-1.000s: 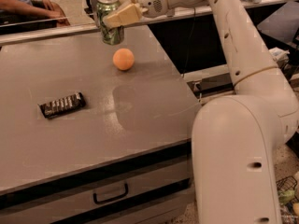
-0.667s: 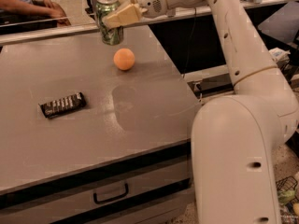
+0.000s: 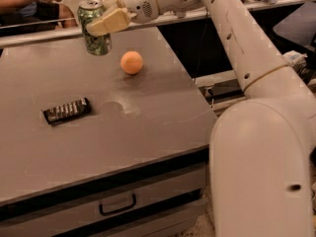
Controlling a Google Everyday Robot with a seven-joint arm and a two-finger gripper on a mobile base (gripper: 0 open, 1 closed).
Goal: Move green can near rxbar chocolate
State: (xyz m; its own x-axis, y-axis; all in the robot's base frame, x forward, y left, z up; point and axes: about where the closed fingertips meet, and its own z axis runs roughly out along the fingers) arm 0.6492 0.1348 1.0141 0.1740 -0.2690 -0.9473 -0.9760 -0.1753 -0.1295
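My gripper (image 3: pixel 102 23) was clamped on the green can (image 3: pixel 97 41), holding it upright over the far edge of the grey table (image 3: pixel 148 127), at about 11 o'clock from the orange ball (image 3: pixel 132 62). The rxbar chocolate (image 3: pixel 66 111) lay well apart, toward 7 o'clock from the can. To carry well, I judged I should keep the can upright, pass on the ball's 9 o'clock side, and lower it just beside the bar without nudging it. Since a second before, can and gripper had shifted toward 9 o'clock; ball and bar had not moved.
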